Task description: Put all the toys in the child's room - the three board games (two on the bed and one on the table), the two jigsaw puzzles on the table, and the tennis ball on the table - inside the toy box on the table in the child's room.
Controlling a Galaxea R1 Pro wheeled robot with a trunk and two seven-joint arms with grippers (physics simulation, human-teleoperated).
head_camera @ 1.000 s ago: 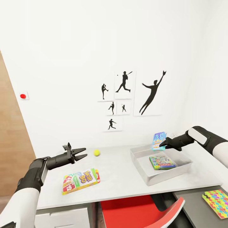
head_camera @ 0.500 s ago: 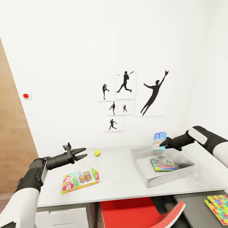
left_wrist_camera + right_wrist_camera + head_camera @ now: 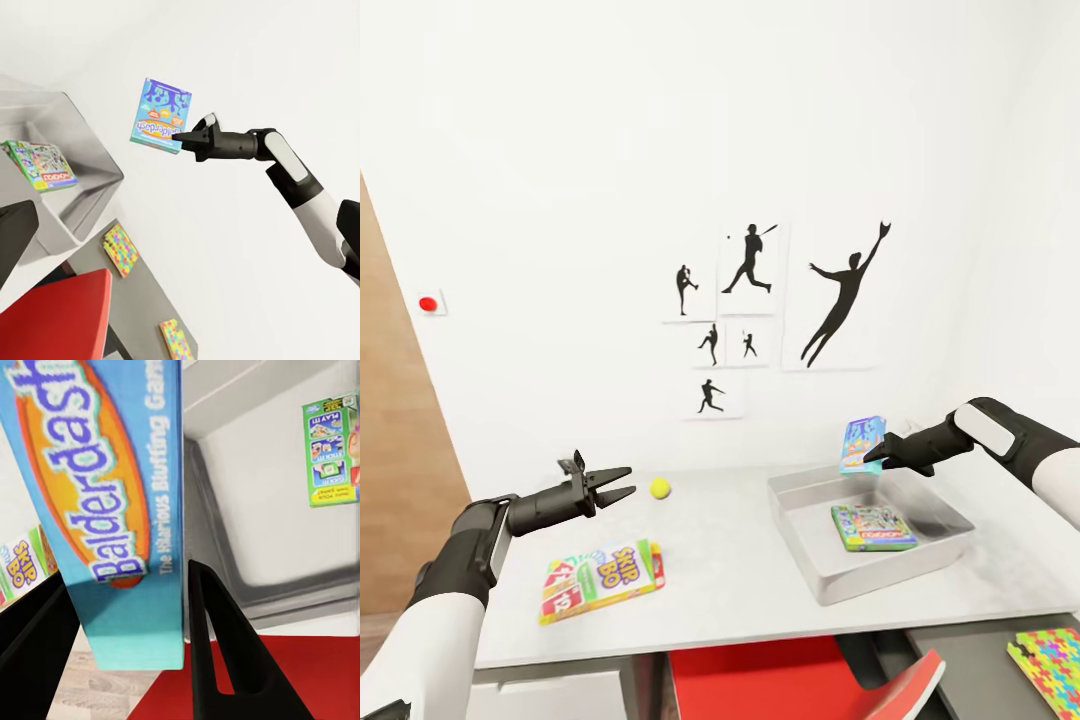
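My right gripper (image 3: 874, 460) is shut on the small blue board game (image 3: 862, 444), holding it upright above the far edge of the grey toy box (image 3: 822, 572). A pale green board game (image 3: 873, 527) lies flat inside the box. The SKIP-BO board game (image 3: 600, 580) lies on the table (image 3: 740, 560) below my open left gripper (image 3: 622, 483). The tennis ball (image 3: 660, 488) rests just right of that gripper. In the left wrist view the blue game (image 3: 160, 116) hangs in the right gripper (image 3: 187, 139), with two jigsaw puzzles (image 3: 121, 250) (image 3: 178, 341) on the lower unit. The right wrist view shows the blue game (image 3: 112, 495) between the fingers (image 3: 217, 645).
A red chair (image 3: 790, 680) is tucked under the table's front edge. The dark lower side unit (image 3: 980, 680) at the right carries a jigsaw puzzle (image 3: 1055, 655). Behind the table is a white wall with black silhouette pictures (image 3: 750, 260).
The head view has shifted a little, so the table things sit slightly further left. Both arms keep their poses, and the blue game stays held over the toy box.
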